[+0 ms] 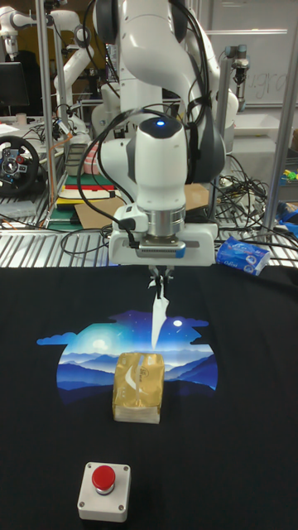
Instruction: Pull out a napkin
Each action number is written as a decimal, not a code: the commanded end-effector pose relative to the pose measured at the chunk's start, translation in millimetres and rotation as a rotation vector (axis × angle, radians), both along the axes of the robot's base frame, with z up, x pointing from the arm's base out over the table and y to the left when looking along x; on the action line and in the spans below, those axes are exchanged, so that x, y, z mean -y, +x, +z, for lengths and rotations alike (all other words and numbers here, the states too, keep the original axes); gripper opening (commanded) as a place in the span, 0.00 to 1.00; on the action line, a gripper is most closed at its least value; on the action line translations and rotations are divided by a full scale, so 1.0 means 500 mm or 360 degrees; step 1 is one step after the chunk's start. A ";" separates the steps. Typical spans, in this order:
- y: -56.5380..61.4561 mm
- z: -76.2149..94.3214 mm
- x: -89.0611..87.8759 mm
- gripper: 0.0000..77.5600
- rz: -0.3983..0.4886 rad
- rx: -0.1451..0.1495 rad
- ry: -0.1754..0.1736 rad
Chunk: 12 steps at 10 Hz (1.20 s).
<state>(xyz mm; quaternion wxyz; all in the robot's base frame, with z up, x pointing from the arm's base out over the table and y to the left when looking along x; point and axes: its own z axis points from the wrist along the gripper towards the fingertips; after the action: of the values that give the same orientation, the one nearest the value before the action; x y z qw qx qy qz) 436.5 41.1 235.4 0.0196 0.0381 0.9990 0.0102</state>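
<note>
A thin white paper napkin (156, 319) hangs down in a narrow twisted strip, fully out of a tan, plastic-wrapped rectangular tissue pack (139, 387). Its lower end hangs free behind the pack, and its upper end is pinched between the closed fingers of the robot's two-finger gripper (156, 285), which hangs directly above and slightly behind the pack. The fingers look pressed together on the napkin's tip.

The pack lies flat on a black cloth (248, 414) covering the table, over a printed picture of blue mountains and a glowing moon (99, 356).

Nearer to the camera, well apart from the pack, sits a small grey box with a round red push button (103, 486) on top.

Above the gripper rises the white Franka arm (161, 166), with a blue light glowing on its wrist.

At the far right edge of the cloth lies a blue plastic packet (244, 255). Behind the table are metal shelving, tangled cables and a black steering wheel controller (18, 166) at left.
</note>
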 end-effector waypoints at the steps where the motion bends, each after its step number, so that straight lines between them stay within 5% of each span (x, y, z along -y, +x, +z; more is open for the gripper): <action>1: 0.001 0.002 -0.001 0.01 -0.0036 0.0026 -0.0002; 2: 0.001 0.002 -0.001 0.01 -0.0034 0.0027 -0.0002; 3: 0.001 0.002 -0.001 1.00 -0.0034 0.0027 -0.0002; 12: 0.001 0.002 -0.001 1.00 -0.0034 0.0027 -0.0002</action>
<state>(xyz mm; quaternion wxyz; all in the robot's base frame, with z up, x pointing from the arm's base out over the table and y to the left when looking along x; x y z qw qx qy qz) 436.4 41.1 235.3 0.0224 0.0423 0.9988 0.0097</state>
